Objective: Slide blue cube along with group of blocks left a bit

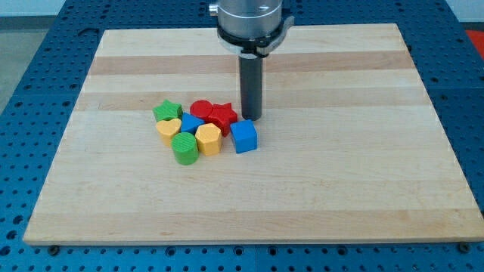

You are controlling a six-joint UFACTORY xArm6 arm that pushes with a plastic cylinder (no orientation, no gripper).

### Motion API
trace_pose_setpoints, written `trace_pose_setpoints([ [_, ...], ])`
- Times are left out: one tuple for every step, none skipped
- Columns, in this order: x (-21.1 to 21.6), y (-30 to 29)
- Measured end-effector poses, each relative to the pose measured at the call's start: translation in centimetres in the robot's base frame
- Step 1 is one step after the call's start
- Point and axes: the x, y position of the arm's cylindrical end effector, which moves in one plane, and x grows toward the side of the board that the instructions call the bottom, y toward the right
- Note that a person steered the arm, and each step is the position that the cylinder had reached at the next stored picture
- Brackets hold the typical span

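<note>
The push is judged as just being set up: my tip (251, 118) (a bare rod, nothing held) is parked at one o'clock of the blue cube (243, 137), which sits at the group's three o'clock edge, so a push toward nine o'clock is needed.

The cube (244, 137) lies on the board (340, 189), just right of the block cluster (193, 127).

Blue cube (244, 137), resting flat on the board just left of frame centre, one corner turned toward the view's bottom. It forms the right end of a tight cluster: red star (222, 117), red cylinder (201, 109), green star (167, 112), small blue block (190, 122), yellow heart (169, 129), yellow hexagon (209, 139), green cylinder (184, 148).
</note>
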Motion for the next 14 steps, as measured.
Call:
trace_pose_setpoints([
  [0.3, 2.1],
  [2.3, 3.9],
  [5.2, 4.3],
  [7.5, 4.3],
  [8.1, 3.7],
  [8.1, 3.7],
  [8.1, 3.6],
  [8.1, 3.6],
  [7.5, 3.6],
  [6.5, 3.4],
  [5.7, 2.9],
  [5.6, 1.7],
  [5.4, 0.0],
  [5.4, -0.7],
])
